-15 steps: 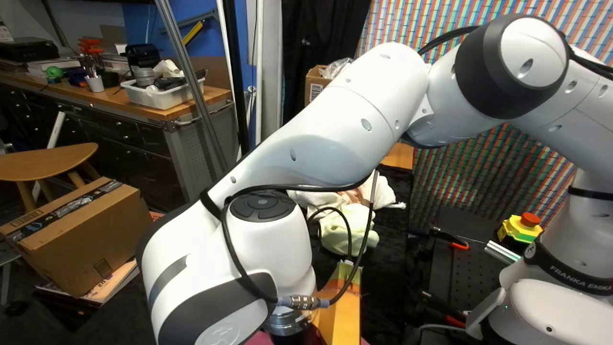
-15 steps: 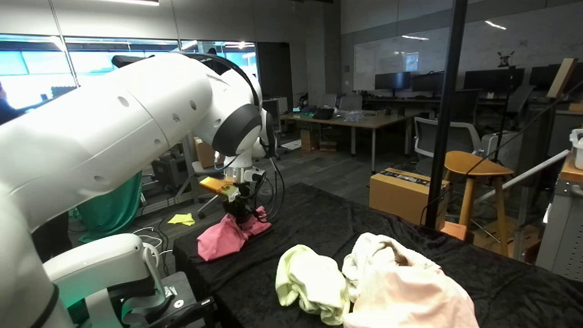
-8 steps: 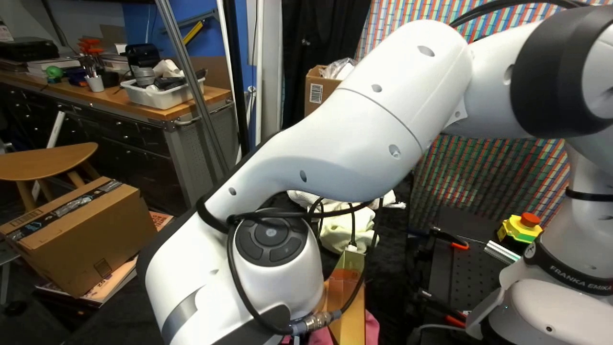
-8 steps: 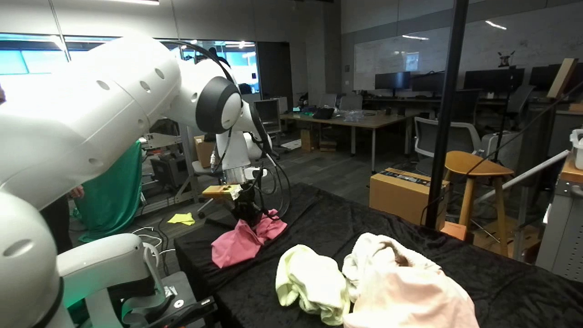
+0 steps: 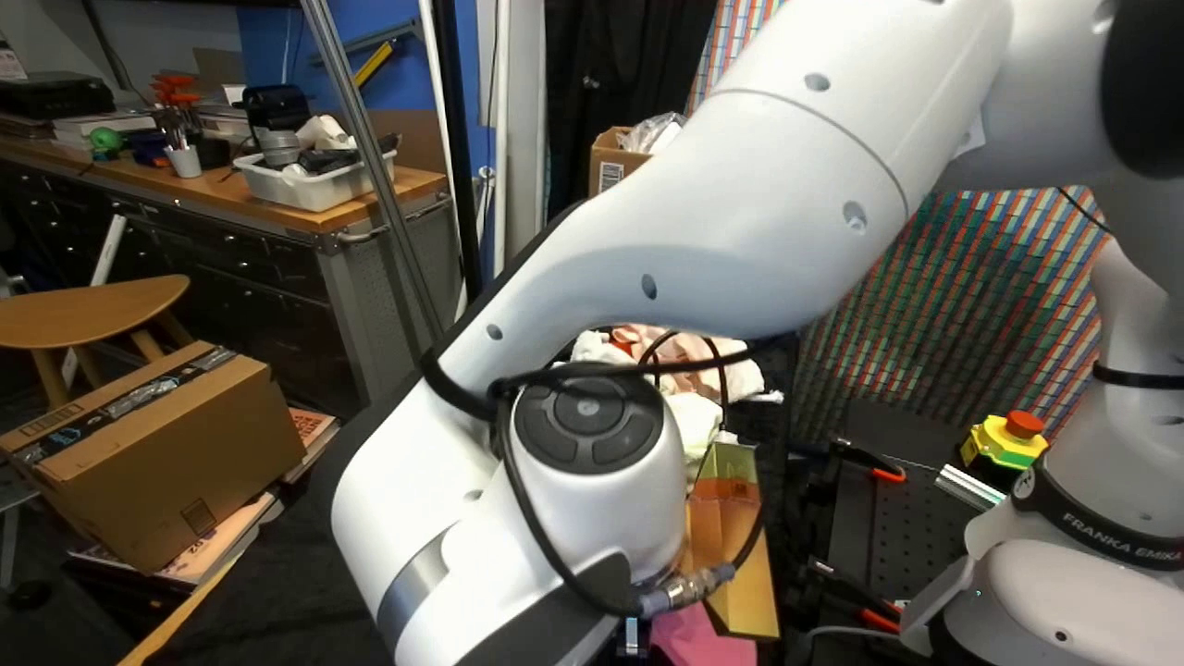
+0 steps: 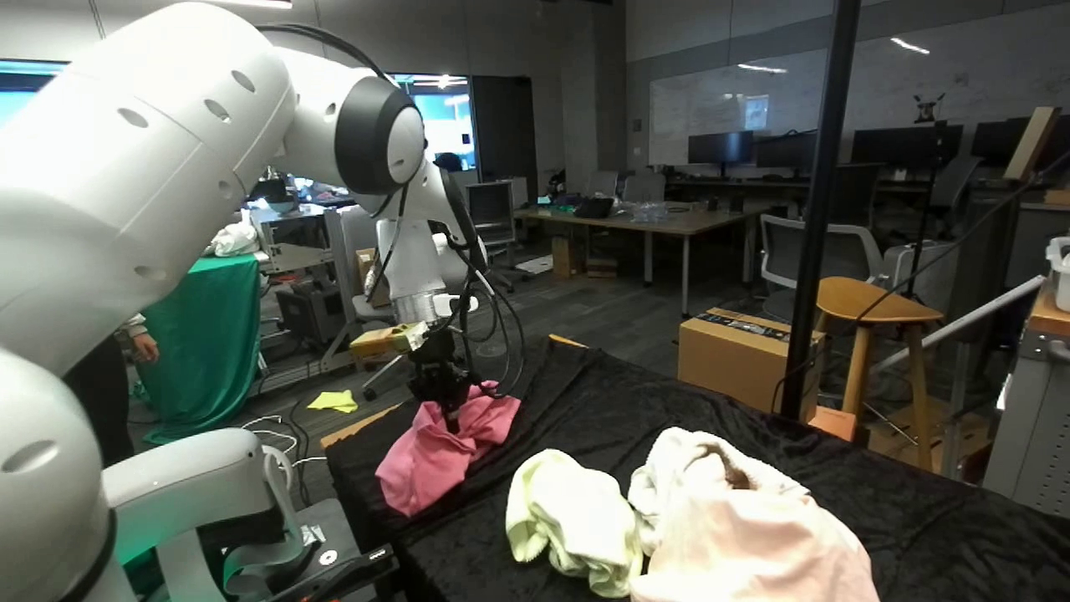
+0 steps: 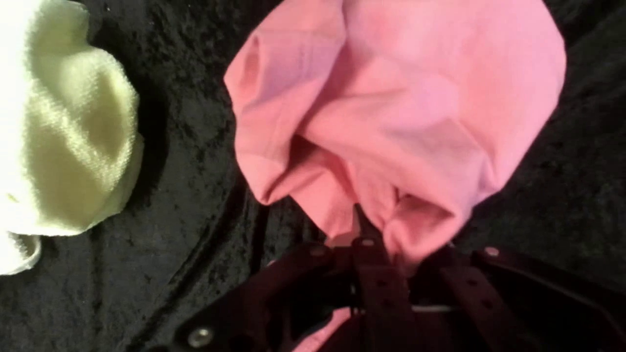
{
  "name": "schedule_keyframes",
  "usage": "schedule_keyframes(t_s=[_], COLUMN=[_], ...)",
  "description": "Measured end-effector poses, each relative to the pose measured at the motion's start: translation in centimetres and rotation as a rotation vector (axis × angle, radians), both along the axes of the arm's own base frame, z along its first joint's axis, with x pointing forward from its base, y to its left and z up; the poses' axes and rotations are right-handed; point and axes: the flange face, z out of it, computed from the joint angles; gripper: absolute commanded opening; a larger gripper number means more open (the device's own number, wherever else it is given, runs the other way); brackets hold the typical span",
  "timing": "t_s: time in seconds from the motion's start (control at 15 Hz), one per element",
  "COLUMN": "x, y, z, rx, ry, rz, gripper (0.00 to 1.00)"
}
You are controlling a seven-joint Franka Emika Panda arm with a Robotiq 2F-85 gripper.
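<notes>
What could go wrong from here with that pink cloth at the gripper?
The pink cloth could slip loose: it's bunched at the gripper, and whether it's firmly pinched isn't clear.
The black cover might slide with any pull, since a bare strip of table shows beside it.
The loose cable looping beside the gripper could snag.

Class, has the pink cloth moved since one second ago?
Yes: in an exterior view, the pink cloth has shifted slightly down the picture, nearer the pale green cloth, which has stayed put.
</notes>
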Motion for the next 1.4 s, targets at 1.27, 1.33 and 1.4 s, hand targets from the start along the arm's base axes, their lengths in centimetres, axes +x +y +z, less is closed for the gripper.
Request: schedule_keyframes(t_s=[1.27,1.33,1.4], x=[12.4,13.2,13.9], y=[-16.6,-18.4,-20.1], z=[17.8,18.2,18.6], rx=[0.2,0.195,0.19], ry=[-0.309,-0.323,-0.336], rz=[-0.426,-0.454,-0.481], gripper=[0.07,0.08,0.08])
